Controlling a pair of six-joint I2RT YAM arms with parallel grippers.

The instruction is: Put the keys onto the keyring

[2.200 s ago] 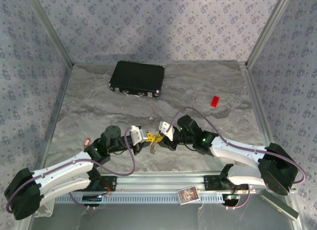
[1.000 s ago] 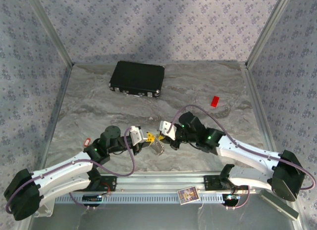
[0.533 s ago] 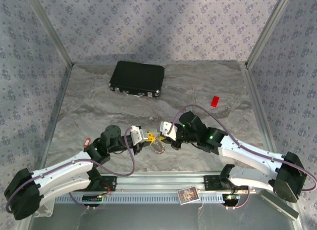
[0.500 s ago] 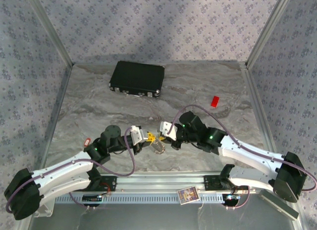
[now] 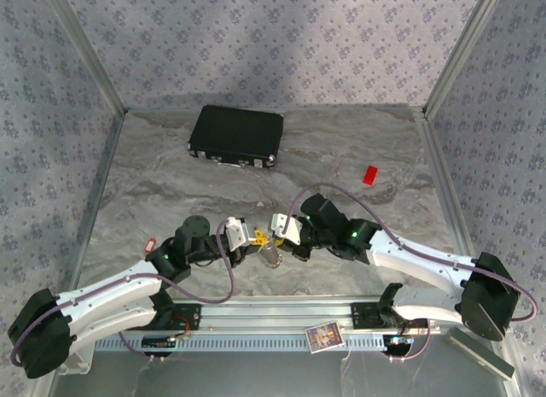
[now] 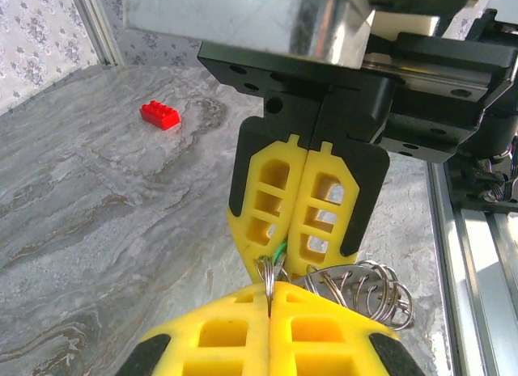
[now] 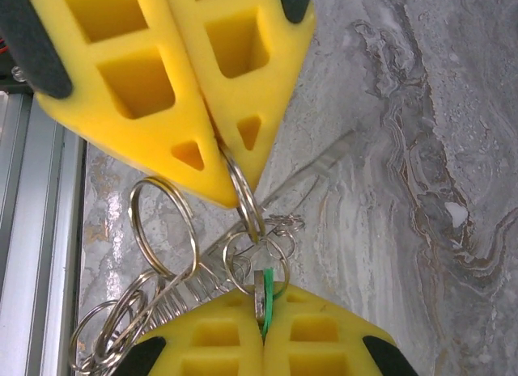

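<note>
Threading step, by my read: over the near middle of the counter the left claw is clamped tight on one ring of the keyring, with the other loops bunched beside it. The right claw, tip to tip with it, is pinched on the green-tagged key, which touches that ring. The key is mostly hidden, but the sliver showing runs along the fingers, so its long axis is roughly left-right, aimed left; next it needs the key's hole worked onto the ring's split.

You are seeing no readable text; the small card on the front rail is looking blurred.
</note>
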